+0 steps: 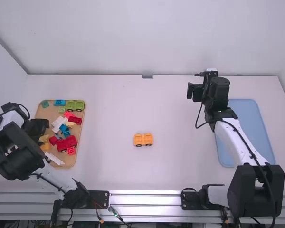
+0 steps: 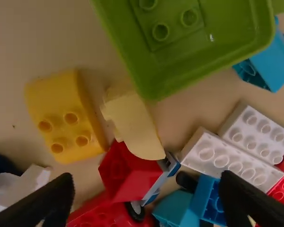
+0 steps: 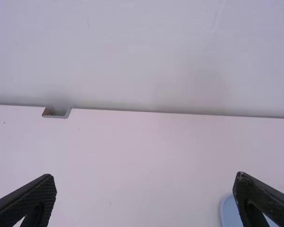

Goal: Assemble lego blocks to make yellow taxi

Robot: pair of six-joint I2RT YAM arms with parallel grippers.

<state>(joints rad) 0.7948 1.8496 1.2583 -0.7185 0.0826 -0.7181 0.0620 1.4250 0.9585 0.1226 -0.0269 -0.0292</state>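
My left tool [image 1: 39, 126], its fingers spread with no block between them, hangs over the left side of a wooden tray [image 1: 79, 154] loaded with toy blocks, as I operate from a distance. An orange-yellow wheeled piece [image 1: 143, 139] stands on the desk [image 1: 114, 166], well apart from both arms, two of its dark wheels facing the near side. Over on the tray, my left wrist view takes in a yellow block [image 2: 66, 116] with its studs showing, a pale-yellow curved piece [image 2: 135, 125] just beside it, a red block [image 2: 123, 170] and two white bricks [image 2: 222, 158]. A green hollow piece [image 2: 189, 42] lies near them. I also see a red wheeled piece [image 1: 67, 143] and, toward the tray's far end, a green wheeled piece [image 1: 75, 105]. Across the desk, my right tool [image 1: 194, 91] hangs near the far edge, fingers wide apart and empty, while a pale-blue tray [image 1: 249, 118] lies on the right, partly behind the right arm.
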